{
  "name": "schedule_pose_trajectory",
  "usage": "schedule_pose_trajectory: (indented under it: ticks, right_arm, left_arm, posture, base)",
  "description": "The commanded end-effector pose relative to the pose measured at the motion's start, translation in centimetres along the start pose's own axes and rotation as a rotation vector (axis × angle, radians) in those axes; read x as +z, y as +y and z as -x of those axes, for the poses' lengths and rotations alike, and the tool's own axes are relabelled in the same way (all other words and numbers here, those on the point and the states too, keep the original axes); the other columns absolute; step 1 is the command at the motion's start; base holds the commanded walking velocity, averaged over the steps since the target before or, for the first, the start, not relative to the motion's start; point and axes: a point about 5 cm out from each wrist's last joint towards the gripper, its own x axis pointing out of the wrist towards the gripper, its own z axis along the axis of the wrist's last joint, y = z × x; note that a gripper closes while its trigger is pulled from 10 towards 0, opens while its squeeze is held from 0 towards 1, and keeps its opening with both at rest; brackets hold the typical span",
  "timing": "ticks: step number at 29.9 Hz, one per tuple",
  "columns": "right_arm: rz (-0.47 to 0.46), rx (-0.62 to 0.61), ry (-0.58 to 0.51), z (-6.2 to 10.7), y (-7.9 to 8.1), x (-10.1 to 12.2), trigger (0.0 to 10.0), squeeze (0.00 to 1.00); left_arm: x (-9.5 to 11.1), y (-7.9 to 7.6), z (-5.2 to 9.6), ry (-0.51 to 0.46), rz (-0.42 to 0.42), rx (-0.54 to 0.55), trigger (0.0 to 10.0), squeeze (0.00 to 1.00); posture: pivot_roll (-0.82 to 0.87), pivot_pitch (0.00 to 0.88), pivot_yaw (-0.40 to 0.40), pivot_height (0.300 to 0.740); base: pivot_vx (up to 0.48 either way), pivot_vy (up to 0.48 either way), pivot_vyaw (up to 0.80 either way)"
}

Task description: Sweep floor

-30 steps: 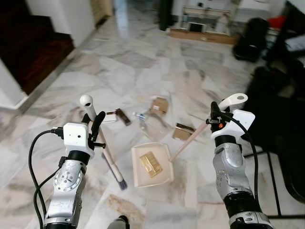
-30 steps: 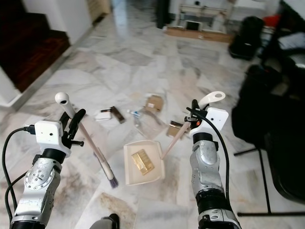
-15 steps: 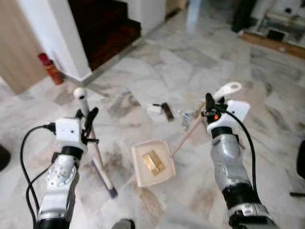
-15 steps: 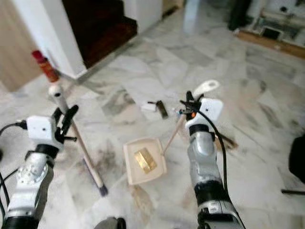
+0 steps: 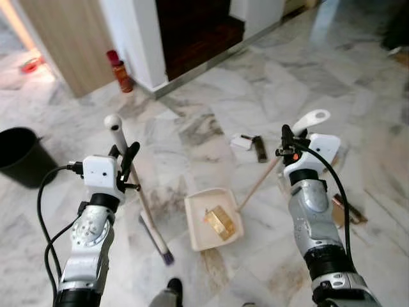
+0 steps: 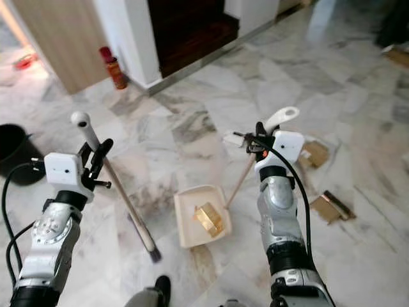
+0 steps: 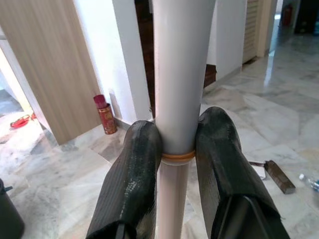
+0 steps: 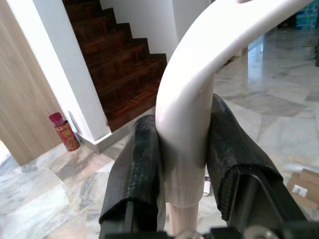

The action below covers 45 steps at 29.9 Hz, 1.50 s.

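The left gripper (image 7: 172,149) squeezed the broom (image 5: 142,192); the right gripper (image 8: 184,149) squeezed the dustpan (image 5: 214,220) handle. Keep the pan flat so the gold box (image 5: 220,221) stays in.

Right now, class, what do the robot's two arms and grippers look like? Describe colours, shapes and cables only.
Both arms are silver jointed metal with dark bands low on the forearms. Each wrist carries a white boxy camera housing. The left gripper and right gripper each have two long black fingers with a textured surface. A black cable loops from each housing down along the arm; the right housing shows a small orange-red spot.
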Motion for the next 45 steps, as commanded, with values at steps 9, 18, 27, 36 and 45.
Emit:
schedule_pose_trajectory:
  ticks: [9,18,27,36,45]
  right_arm:
    - [0.086,-0.079,-0.008,2.9,-3.8,-0.3,10.0,0.0]
    - [0.11,-0.122,-0.021,8.5,-5.2,0.6,10.0,0.0]
    - [0.168,-0.039,-0.059,12.5,-4.6,4.9,10.0,0.0]
    - [0.161,0.166,-0.165,11.7,-0.1,9.5,10.0,0.0]
    - [0.047,0.247,-0.21,9.6,4.0,12.5,10.0,0.0]
  left_arm:
    - [0.3,0.2,-0.5,-0.015,-0.009,-0.003,10.0,0.0]
    - [0.3,0.3,-0.8,-0.013,-0.011,-0.017,10.0,0.0]
    - [0.3,0.3,-1.0,-0.013,-0.01,-0.029,10.0,0.0]
    - [0.0,0.3,-1.1,-0.006,-0.01,-0.031,10.0,0.0]
    - [0.0,0.3,-1.1,-0.01,-0.006,-0.02,10.0,0.0]
  posture:
    - [-0.1,0.195,0.012,0.74]
    - [-0.12,0.196,0.033,0.74]
    - [-0.14,0.201,0.042,0.74]
    - [-0.15,0.201,0.035,0.74]
    - [-0.13,0.192,0.022,0.74]
  base:
    - [0.0,0.0,0.0]
    - [0.0,0.0,0.0]
    - [0.0,0.0,0.0]
    - [0.0,0.0,0.0]
    - [0.0,0.0,0.0]
